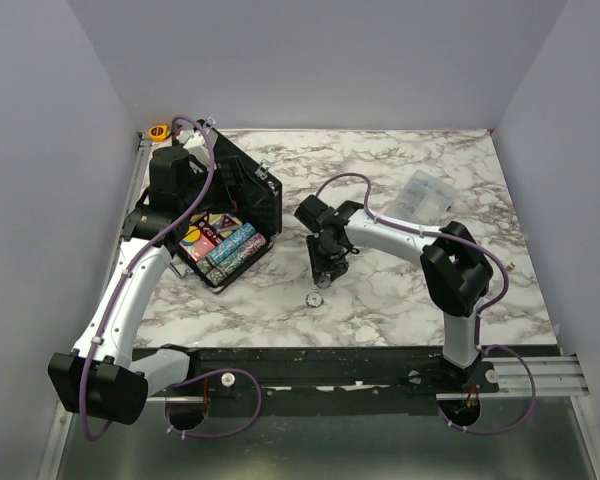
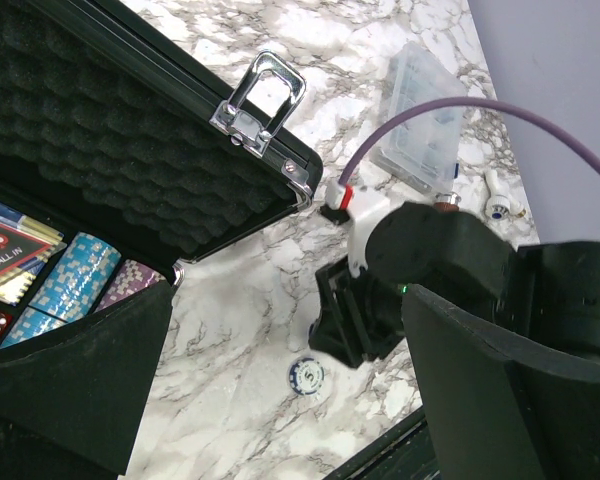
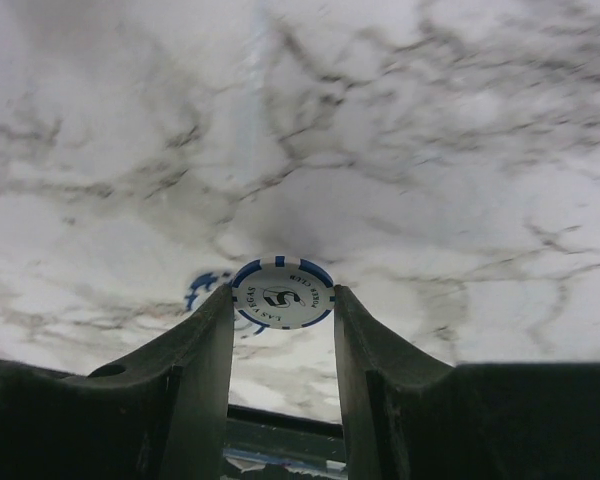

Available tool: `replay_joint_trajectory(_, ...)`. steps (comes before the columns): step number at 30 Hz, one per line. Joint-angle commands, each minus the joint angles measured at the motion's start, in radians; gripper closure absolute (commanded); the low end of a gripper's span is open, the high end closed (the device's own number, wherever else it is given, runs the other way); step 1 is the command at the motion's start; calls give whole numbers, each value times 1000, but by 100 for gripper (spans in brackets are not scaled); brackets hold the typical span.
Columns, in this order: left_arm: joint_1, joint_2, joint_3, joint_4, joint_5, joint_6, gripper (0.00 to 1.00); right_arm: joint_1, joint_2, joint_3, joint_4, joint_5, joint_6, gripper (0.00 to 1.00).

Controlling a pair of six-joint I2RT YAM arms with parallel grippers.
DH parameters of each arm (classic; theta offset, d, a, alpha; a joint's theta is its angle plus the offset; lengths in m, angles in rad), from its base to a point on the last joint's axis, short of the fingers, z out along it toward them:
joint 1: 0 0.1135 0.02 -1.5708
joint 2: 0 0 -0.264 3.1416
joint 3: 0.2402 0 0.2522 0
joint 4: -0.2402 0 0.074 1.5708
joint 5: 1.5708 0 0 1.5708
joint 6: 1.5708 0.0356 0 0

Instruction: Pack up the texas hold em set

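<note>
So the right tool (image 3: 281, 296) is clenched on a white-and-blue poker chip (image 3: 281, 292) by its rim, probably to drop it in the open case (image 1: 238, 186); left tool (image 2: 288, 300) hangs released above the open case.

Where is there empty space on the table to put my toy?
The table is bare along the back, between the open case and the clear box, and at the front, between the loose chip and the right arm. It is crowded in the middle, where the right claw pinches a blue-edged chip, and around the case.
</note>
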Motion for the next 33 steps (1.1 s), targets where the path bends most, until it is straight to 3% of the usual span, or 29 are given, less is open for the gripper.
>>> replay_joint_trajectory(1,-7,-7,0,5,12,2,4,74,-20,-9,2,-51,68,62)
replay_joint_trajectory(23,-11,-14,0,8,15,1,3,134,8,-43,36,-70,125,56)
replay_joint_trajectory(27,-11,-13,0,7,15,2,3,135,6,-50,39,-66,128,53)
replay_joint_trajectory(33,-13,-13,0,8,16,1,3,137,0,-55,42,-73,137,40)
